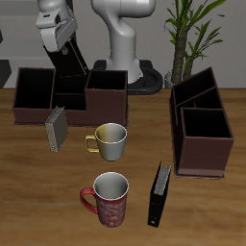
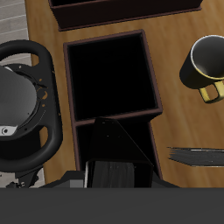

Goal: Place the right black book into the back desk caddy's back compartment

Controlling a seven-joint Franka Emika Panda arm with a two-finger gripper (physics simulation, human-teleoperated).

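A: Where is the right black book (image 1: 72, 60)?
B: Clamped in the pincer (image 1: 65, 48), tilted, its lower end inside the back desk caddy (image 1: 29, 104), over the middle of its row.
A: And the step in hand?
B: Probably lowering it. Square the book with the compartment walls and sink it before letting go. The grey striped book (image 1: 55, 128) and yellow mug (image 1: 110, 141) stand near on the counter (image 1: 38, 211).

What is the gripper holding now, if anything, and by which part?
The gripper holds the right black book by its upper end; the book hangs tilted over the back caddy.
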